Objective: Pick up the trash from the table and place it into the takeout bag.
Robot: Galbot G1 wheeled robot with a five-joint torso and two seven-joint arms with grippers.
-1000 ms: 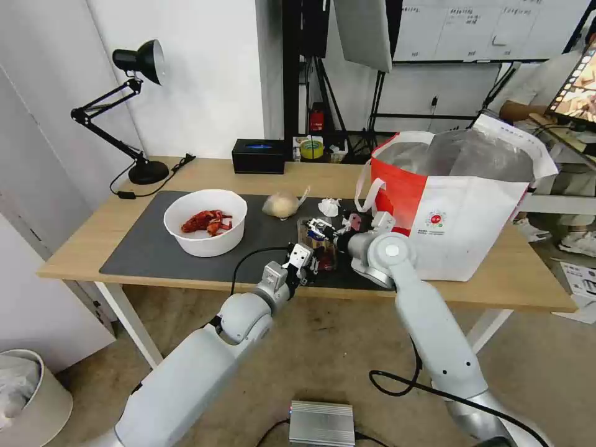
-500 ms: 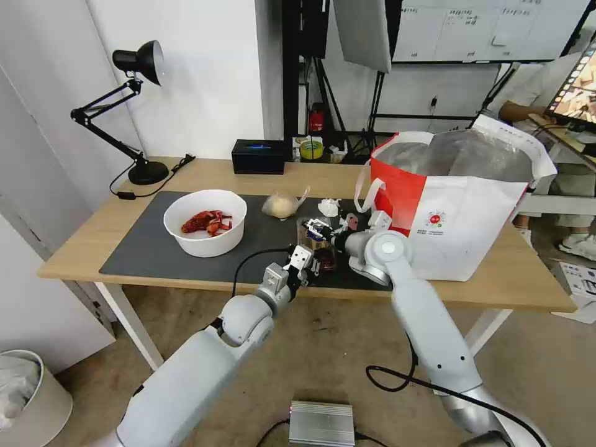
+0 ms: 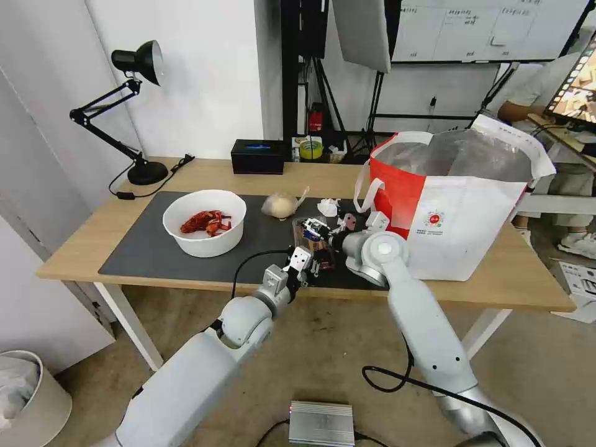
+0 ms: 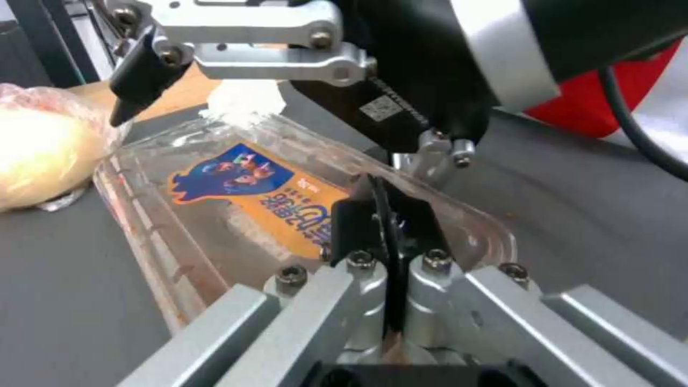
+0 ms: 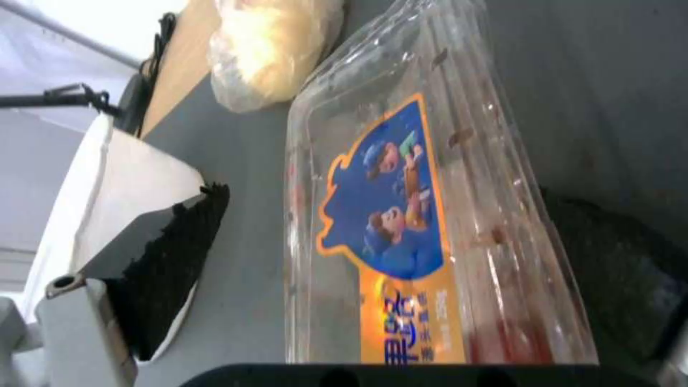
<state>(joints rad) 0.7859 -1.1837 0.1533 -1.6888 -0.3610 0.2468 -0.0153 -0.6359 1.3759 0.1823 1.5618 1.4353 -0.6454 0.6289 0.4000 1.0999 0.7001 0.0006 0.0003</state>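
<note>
The clear clamshell box (image 3: 312,243) with a blue and orange label (image 4: 236,199) lies on the dark mat (image 3: 143,248) near the table's (image 3: 93,242) front edge. My left gripper (image 3: 308,261) is shut on its near rim (image 4: 387,226). My right gripper (image 3: 316,228) stands open across the box (image 5: 401,215), one finger on each side (image 5: 172,252). The white bowl (image 3: 205,222) of red shells sits to the left. Behind the box lie the knotted bag (image 3: 281,204) and the tissue (image 3: 328,207). At the right stands the takeout bag (image 3: 459,205), its mouth open.
A black desk lamp (image 3: 139,112) stands at the back left corner, with a black box (image 3: 257,155) and a tape roll (image 3: 311,149) along the back edge. On the floor are a bin (image 3: 25,397) and a silver unit (image 3: 321,423).
My right arm has edged left, bringing its gripper further over the clamshell box. The left gripper has stayed on the box's rim.
</note>
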